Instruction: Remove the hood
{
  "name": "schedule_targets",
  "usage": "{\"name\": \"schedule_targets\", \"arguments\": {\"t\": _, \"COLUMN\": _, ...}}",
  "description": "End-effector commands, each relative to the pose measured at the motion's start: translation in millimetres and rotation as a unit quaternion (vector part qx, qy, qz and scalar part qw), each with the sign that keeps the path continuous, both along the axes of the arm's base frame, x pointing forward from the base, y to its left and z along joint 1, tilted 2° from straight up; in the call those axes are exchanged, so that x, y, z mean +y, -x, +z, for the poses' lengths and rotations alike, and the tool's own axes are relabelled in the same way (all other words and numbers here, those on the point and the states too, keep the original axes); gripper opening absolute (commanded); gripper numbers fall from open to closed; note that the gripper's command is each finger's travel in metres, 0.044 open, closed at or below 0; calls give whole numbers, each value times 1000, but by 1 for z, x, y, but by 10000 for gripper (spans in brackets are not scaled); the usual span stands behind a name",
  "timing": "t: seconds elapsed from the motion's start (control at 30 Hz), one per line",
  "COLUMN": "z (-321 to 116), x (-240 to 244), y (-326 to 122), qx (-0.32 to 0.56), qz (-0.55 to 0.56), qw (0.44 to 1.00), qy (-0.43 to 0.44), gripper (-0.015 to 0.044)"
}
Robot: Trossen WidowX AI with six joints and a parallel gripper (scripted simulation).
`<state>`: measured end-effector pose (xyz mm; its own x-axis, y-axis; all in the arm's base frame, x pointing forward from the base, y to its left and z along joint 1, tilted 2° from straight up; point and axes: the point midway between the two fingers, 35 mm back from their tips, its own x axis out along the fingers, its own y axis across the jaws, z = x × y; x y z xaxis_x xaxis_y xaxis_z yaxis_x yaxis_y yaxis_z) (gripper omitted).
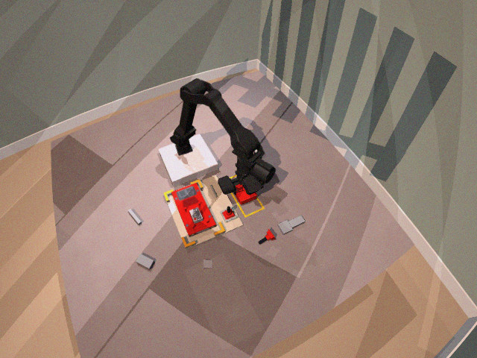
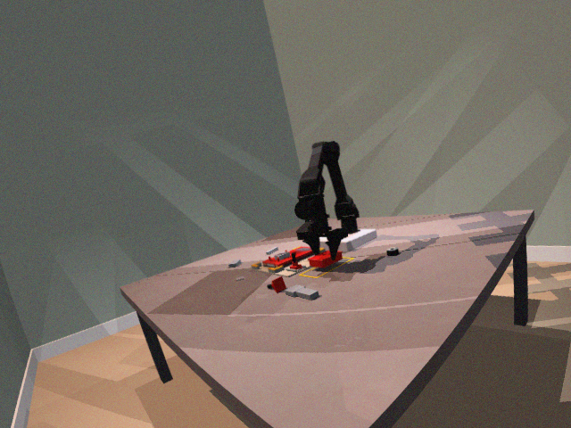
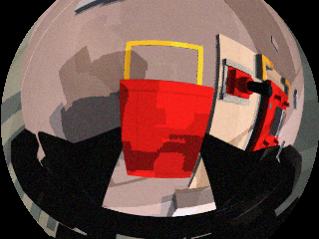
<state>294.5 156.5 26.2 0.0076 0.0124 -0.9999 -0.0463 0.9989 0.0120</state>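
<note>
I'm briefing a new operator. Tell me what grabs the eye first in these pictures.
The black arm arches over the table middle, its tool shut on the red hood at the near edge of the yellow-outlined area. Beside it lies the red toy car on a tan mat, with small grey and red parts scattered around.

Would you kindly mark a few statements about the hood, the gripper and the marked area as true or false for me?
1. The gripper is shut on the red hood. True.
2. The hood is mounted on the toy car. False: it is off the car, at the yellow-outlined area.
3. The marked area's outline is blue. False: it is yellow.
4. A white block sits under the arm's base. True.
</note>
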Motion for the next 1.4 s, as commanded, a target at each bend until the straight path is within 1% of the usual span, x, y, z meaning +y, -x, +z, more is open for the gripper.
{"name": "schedule_targets", "arguments": {"t": 0.0, "z": -4, "x": 1, "y": 1, "qx": 3, "qz": -1, "qw": 1000, "qy": -1, "gripper": 0}}
{"name": "schedule_targets", "arguments": {"t": 0.93, "z": -17, "x": 1, "y": 1, "qx": 3, "qz": -1, "qw": 1000, "qy": -1, "gripper": 0}}
{"name": "schedule_targets", "arguments": {"t": 1.37, "z": -14, "x": 0, "y": 0, "qx": 0, "qz": 0, "qw": 1000, "qy": 0, "gripper": 341}}
